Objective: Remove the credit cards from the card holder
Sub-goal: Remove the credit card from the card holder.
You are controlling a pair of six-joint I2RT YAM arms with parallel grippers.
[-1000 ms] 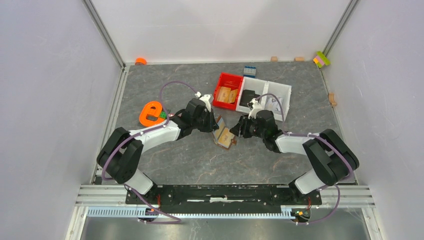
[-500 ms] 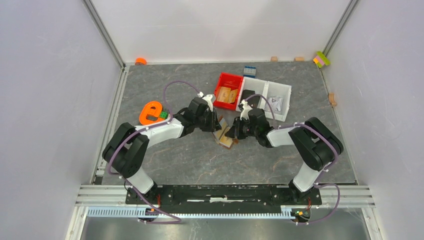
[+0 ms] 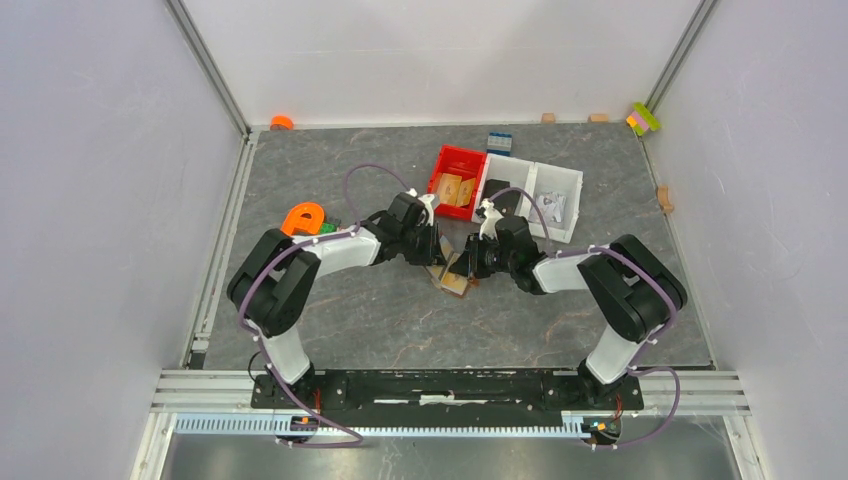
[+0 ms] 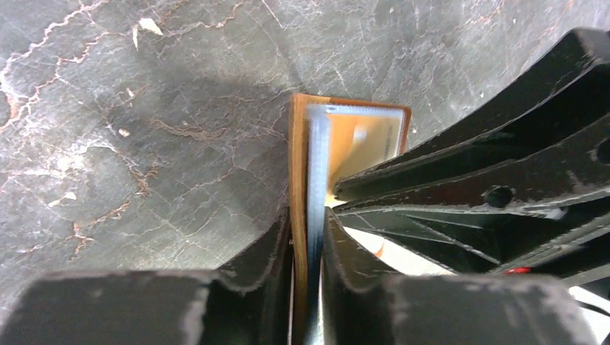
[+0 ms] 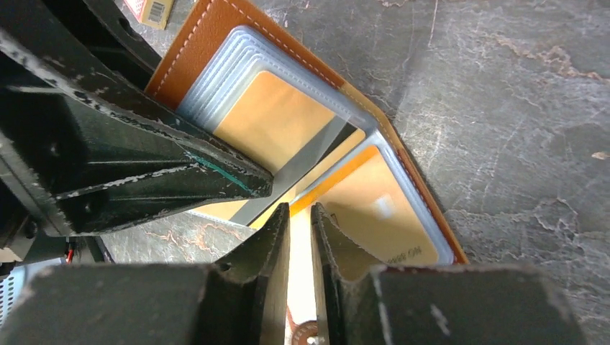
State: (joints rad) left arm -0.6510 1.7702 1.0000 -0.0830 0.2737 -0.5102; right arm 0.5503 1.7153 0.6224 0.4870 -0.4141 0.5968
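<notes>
The brown card holder (image 3: pixel 452 276) lies open at the table's middle, between both arms. My left gripper (image 4: pixel 309 215) is shut on one flap (image 4: pixel 296 158), pinching its leather edge and blue-clear sleeves. In the right wrist view the holder (image 5: pixel 208 36) spreads like a book. An orange-tan credit card (image 5: pixel 273 115) sits in the upper sleeves and another (image 5: pixel 381 208) in the lower flap. My right gripper (image 5: pixel 300 208) has its jaws narrowed over the lower card's orange edge. The left fingers (image 5: pixel 129 165) cross just left of it.
Behind the holder stand a red bin (image 3: pixel 445 152) with tan pieces and a white bin (image 3: pixel 575 185) holding a black wallet-like item (image 3: pixel 497 195). An orange letter e (image 3: pixel 303 218) lies left, a blue brick (image 3: pixel 499 141) behind, and small blocks (image 3: pixel 644 118) by the walls.
My right gripper has moved left onto the holder and its jaws have narrowed. The left arm has swung right, now covering part of the orange e.
</notes>
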